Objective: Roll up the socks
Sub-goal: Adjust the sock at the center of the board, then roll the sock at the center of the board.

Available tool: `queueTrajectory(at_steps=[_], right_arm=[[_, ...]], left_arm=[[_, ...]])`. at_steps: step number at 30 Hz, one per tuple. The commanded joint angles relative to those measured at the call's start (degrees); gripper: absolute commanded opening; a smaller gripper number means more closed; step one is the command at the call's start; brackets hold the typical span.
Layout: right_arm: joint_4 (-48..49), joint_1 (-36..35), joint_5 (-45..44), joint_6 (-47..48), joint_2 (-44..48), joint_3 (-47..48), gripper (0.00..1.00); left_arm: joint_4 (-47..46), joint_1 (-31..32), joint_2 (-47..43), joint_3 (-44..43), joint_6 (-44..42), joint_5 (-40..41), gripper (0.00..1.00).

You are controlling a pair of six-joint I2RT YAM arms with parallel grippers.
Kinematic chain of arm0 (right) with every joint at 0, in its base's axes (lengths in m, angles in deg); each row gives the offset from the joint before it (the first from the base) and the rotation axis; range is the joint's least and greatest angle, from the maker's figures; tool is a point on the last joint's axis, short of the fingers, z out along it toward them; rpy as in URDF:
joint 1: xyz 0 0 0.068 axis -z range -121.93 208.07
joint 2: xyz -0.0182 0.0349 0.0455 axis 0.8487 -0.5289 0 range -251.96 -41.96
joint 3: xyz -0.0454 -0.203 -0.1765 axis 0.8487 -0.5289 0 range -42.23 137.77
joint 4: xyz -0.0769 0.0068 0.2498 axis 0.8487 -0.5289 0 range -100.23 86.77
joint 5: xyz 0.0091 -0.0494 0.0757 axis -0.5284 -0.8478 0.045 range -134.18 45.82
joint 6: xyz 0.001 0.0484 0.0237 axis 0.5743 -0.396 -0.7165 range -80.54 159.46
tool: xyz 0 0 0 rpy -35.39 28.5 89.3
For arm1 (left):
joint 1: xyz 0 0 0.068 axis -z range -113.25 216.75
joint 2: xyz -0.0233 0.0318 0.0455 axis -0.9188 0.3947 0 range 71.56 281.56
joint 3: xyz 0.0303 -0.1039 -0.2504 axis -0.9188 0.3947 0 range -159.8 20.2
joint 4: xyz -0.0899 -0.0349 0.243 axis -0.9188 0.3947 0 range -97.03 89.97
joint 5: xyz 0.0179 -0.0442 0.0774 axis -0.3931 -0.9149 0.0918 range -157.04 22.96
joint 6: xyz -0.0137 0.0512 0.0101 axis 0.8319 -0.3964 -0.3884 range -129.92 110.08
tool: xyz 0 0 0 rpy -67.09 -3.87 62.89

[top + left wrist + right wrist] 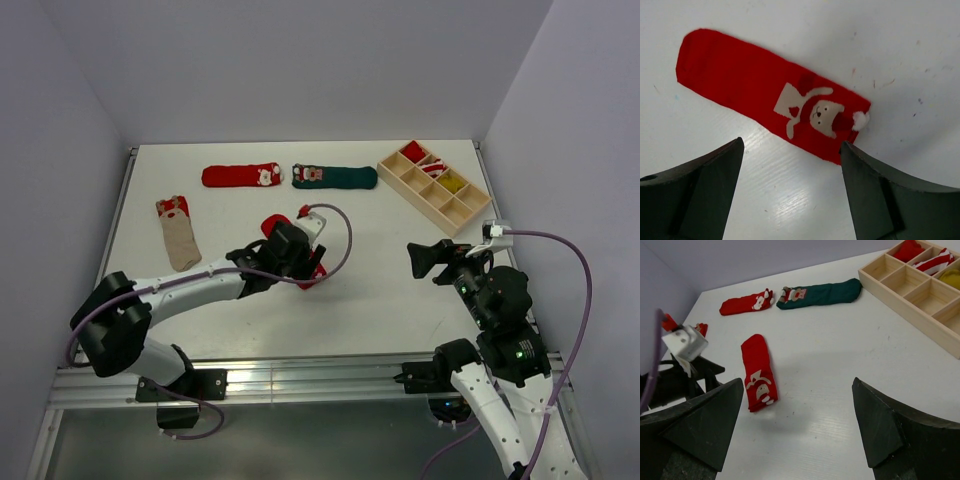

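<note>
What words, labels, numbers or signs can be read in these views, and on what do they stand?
None: no readable text in any view.
On the red sock: only a white figure in a hat, no letters.
On the green sock: a small figure, too small to show any lettering.
On the wooden tray: bare wood, no label visible.

Your top view: left gripper [298,262] hides most of near red sock [271,222]. Right wrist view crops the wooden tray [905,309].

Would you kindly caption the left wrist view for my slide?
Open left gripper hovers above a flat red sock on the white table.
</note>
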Motion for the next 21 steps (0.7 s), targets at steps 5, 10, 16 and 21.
queueTrajectory(at_steps=[5,10,16,21], right_arm=[[2.12,-0.45,0.7,1.0,-0.04,0.03,0.96],[2.21,-0.53,0.61,1.0,-0.04,-0.15,0.96],[2.48,-0.53,1.14,0.91,-0.57,-0.24,0.95],[2.13,-0.45,0.61,1.0,-0.31,-0.41,0.95]], left_arm=[[3.02,6.21,4.91,-0.35,-5.35,3.5,0.78],[3.28,8.15,6.93,-0.35,-5.44,2.0,0.71],[4.78,9.12,10.01,-2.11,-7.89,3.67,0.65],[4.6,10.17,11.5,-2.99,-10.09,2.97,0.61]])
